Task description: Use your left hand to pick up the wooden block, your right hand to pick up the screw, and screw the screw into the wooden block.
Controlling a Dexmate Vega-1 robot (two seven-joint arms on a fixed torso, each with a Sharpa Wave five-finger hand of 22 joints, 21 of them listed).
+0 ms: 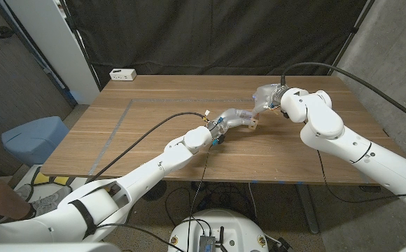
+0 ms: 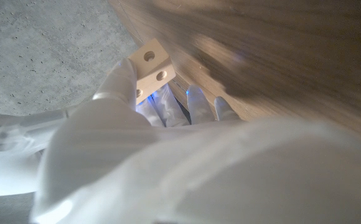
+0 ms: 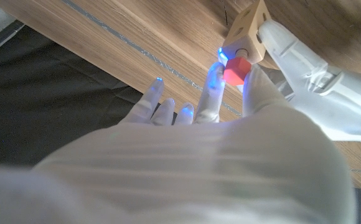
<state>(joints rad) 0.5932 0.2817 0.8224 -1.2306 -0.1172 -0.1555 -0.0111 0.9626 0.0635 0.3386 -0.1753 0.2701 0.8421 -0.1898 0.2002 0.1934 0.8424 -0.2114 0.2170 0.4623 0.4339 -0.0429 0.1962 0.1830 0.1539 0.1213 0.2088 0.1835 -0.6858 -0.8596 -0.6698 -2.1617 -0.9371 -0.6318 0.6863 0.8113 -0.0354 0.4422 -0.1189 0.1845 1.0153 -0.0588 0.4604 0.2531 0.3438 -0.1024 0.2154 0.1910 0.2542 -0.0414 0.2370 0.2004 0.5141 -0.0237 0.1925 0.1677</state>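
- Head view, centre of frame: your left hand [image 1: 232, 120] holds the wooden block [image 1: 254, 126] just above the table [image 1: 154, 105]; your right hand [image 1: 267, 95] sits close beside it, upper right of centre.
- Left wrist view: fingers [image 2: 121, 78] grip the pale block [image 2: 150, 65] at the upper left of the frame; three drilled holes are visible.
- Right wrist view: your right hand [image 3: 230, 87] pinches the red-headed screw [image 3: 235, 70] between fingertips, touching the block [image 3: 246, 31] at a hole in the upper right of the frame. Whether the thread has entered, you cannot tell from here.
- Step in hand, as judged: seating and turning the screw. Keep the screw's axis square to the hole face, hold the block rigid with the left hand, and push lightly while twisting; a tilted start will likely bind or slip off.
- Surface: wooden planks, a pale tape line [image 1: 116, 133] running down the left half of the head view.
- Room: black curtain [image 1: 210, 35] behind, white power strip [image 1: 122, 73] at the table's upper left corner, blue bin [image 1: 33, 136] at left edge.
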